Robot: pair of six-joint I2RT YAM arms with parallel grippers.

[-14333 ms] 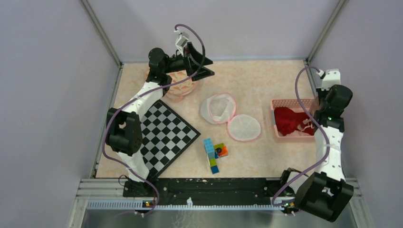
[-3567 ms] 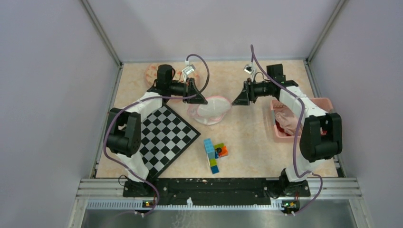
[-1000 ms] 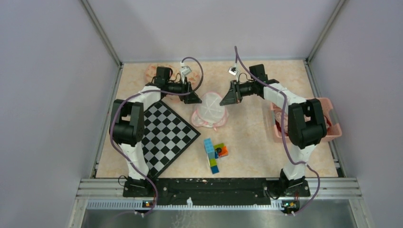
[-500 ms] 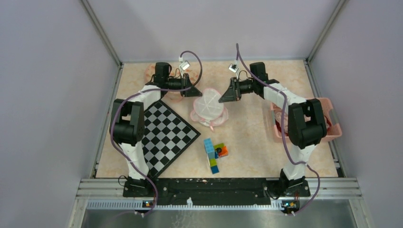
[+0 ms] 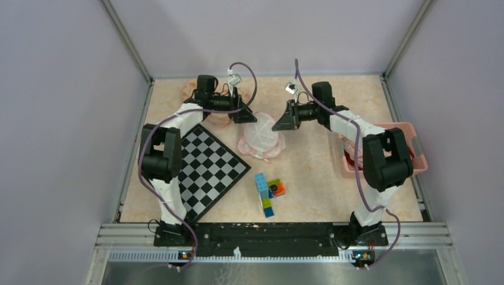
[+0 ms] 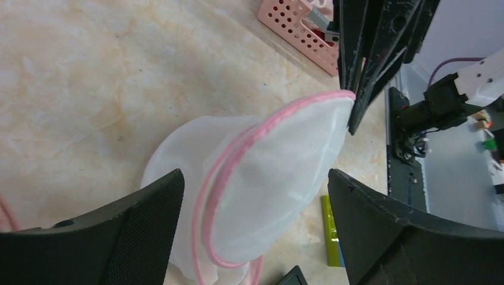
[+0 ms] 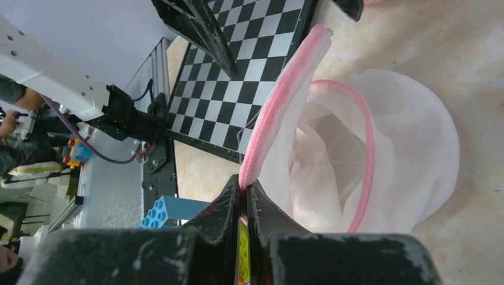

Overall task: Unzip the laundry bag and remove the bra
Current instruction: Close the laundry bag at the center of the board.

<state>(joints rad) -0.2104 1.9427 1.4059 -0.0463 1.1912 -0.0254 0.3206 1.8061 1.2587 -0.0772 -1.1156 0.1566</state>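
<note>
The white mesh laundry bag with pink zipper trim stands crumpled at mid-table. My right gripper is shut on the bag's pink rim and holds it up; the right wrist view shows the jaws pinched on the trim. Pale fabric shows inside the bag; I cannot tell if it is the bra. My left gripper is open and empty at the bag's far left side. In the left wrist view the bag sits between its spread fingers.
A chessboard lies left of the bag. Stacked toy bricks sit in front of it. A pink basket with fabric stands at the right edge. A pink lacy item lies at the back left behind the left arm.
Over the last second the right gripper has kept hold of the rim and shifted slightly, and the left gripper has moved a little away from me beside the bag. The bag stands about as tall as before.
</note>
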